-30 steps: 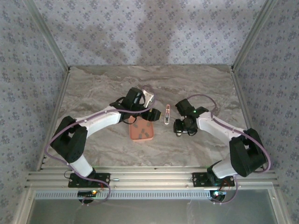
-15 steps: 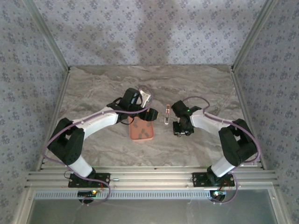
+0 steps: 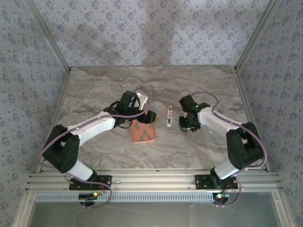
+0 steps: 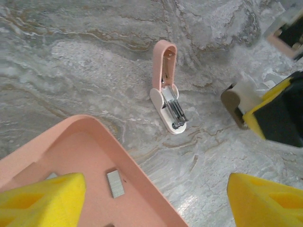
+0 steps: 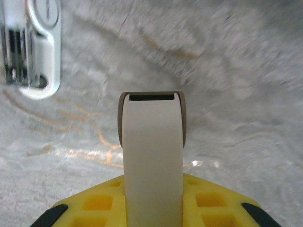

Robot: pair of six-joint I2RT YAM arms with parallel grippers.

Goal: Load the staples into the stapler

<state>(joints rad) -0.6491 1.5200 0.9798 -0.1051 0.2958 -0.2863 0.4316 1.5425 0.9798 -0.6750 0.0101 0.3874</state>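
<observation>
Several staple strips lie in the salmon tray [image 4: 85,120] beneath the wide-spread, empty left claw [image 4: 154,201]. The unfolded stapler [image 4: 169,106] lies just beside the right claw [image 5: 151,137], which is closed on a white object.

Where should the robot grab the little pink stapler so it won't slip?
Probably the white base of the stapler, pinched across its two long sides, coming straight down from above. It lies flat and opened out on the table, so its narrow width is what fits between the end effector fingers. This also leaves the open metal channel clear.
</observation>
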